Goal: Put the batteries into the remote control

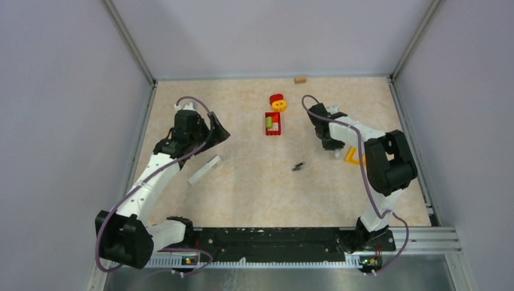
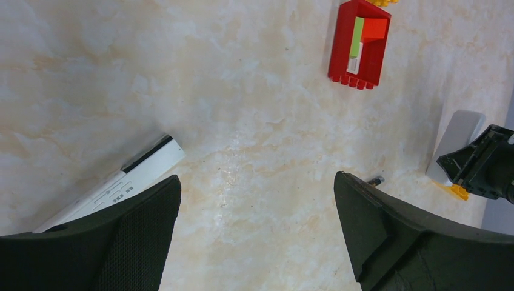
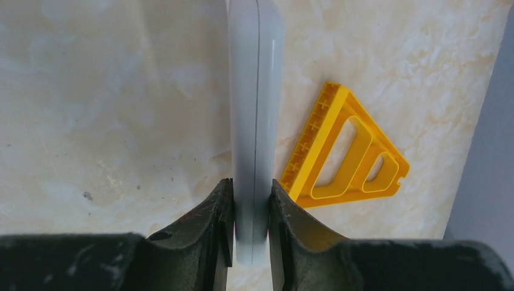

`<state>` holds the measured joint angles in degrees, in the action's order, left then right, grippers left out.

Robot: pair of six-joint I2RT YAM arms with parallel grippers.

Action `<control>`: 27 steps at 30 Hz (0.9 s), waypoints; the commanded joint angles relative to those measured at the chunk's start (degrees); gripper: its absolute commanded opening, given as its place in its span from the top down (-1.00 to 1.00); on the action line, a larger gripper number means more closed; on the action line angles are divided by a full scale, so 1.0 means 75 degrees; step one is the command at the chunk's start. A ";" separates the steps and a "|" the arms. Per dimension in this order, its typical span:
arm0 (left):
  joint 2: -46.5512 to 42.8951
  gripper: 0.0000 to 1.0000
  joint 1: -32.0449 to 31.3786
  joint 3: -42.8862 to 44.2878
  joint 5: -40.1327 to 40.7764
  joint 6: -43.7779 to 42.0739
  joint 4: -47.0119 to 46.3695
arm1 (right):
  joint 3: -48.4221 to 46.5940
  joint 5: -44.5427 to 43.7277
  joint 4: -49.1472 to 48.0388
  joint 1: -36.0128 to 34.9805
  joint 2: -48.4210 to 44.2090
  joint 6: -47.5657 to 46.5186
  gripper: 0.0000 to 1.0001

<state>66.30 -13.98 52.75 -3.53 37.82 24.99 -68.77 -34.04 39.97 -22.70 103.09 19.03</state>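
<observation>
My right claw (image 3: 250,185) pinched the slim remote (image 3: 254,109) across its thickness. The batteries (image 1: 297,166) lay mid-worktop (image 1: 242,200). I judged them light, smooth and rolling, best gripped across the barrel. My left claw (image 2: 257,177) stood spread.

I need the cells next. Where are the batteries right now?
In the top view the batteries lie mid-table, between the white remote on the left and the right gripper holding the other remote.

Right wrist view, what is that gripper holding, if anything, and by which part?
The right gripper holds the grey remote, seen edge-on, its fingers pinching the two broad faces near one end. The left gripper holds nothing.
</observation>
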 commanded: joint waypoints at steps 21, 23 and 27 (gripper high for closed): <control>0.0176 -0.97 0.0825 -0.0640 0.2255 0.0659 0.1363 | 0.0492 0.3253 -0.0992 0.0026 -0.1708 0.0359 0.01; 0.0242 -0.97 0.0858 -0.0919 0.2230 0.0675 0.1085 | 0.0600 0.3623 -0.1130 0.0026 -0.1909 0.0457 -0.01; 0.0597 -0.97 0.0965 -0.1490 0.1552 0.0641 0.0197 | 0.0797 0.4378 -0.1414 0.0012 -0.2196 0.0540 -0.03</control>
<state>68.64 -7.49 45.08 10.90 42.15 32.93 -64.01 -8.51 33.80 -22.70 90.37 21.65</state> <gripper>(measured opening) 0.986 0.512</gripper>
